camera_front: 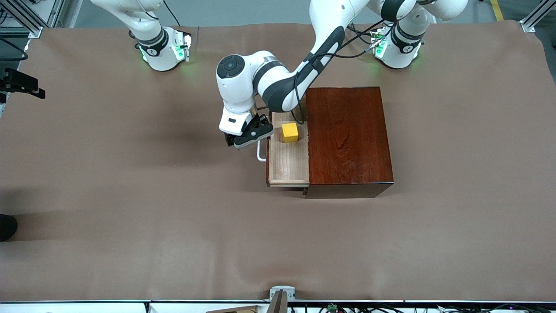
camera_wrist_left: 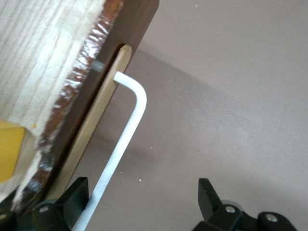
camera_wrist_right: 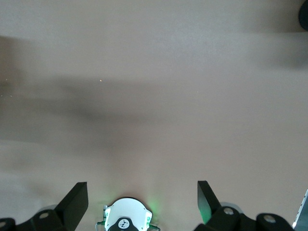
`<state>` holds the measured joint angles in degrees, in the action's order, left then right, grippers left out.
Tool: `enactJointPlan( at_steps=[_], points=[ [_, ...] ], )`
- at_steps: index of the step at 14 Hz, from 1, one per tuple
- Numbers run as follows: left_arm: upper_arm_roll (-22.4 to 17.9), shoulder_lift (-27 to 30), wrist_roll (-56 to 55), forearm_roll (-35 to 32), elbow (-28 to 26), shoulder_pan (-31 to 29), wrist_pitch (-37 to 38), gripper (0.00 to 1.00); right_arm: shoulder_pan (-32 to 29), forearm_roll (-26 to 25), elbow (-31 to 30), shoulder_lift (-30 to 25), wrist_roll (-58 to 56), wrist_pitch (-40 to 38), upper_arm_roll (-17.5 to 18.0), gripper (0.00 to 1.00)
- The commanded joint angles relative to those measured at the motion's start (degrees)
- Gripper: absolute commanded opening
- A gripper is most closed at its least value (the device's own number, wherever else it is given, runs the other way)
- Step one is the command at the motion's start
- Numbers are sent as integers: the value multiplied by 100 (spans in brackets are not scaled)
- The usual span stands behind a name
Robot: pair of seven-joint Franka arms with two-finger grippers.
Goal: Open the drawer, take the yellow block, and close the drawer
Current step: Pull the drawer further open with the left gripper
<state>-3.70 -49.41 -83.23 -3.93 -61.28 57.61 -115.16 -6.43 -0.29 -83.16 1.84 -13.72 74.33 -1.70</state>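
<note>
1. The yellow block (camera_front: 290, 132) is a small, bright cube with clean edges, sitting flat on the floor of the pulled-out drawer (camera_front: 288, 163), in the half farther from the front camera. It's the only thing in there.
2. The drawer is a light-wood tray, slid out of the glossy reddish-brown wooden box (camera_front: 349, 135) toward the right arm's end of the table. The part nearer the front camera is bare wood.
3. The white U-shaped handle (camera_wrist_left: 126, 134) sticks off the drawer's face.
4. The left gripper (camera_front: 248, 137) hangs right at that handle, fingers spread wide. In the left wrist view one finger (camera_wrist_left: 73, 197) sits just beside the bar, the other well off it, so it's got hold of nothing.
5. The right gripper (camera_wrist_right: 143, 202) waits up over its own end of the table, fingers wide apart, empty.
6. The brown table cover (camera_front: 130, 195) runs open all around the box.
</note>
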Motion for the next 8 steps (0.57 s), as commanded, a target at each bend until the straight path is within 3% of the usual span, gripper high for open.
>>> enactJointPlan(
  at_steps=[1, 6, 8],
  points=[
    [-60, 63, 16, 103, 309, 40, 397, 100, -16, -33, -15, -17, 80, -51, 3, 100],
    [-166, 642, 367, 95, 301, -214, 976, 100, 45, 11, -24, -17, 97, -68, 11, 100],
    [-166, 1116, 902, 95, 196, -469, 1345, 100, 159, 125, -33, -17, 857, -112, 29, 100]
  ],
)
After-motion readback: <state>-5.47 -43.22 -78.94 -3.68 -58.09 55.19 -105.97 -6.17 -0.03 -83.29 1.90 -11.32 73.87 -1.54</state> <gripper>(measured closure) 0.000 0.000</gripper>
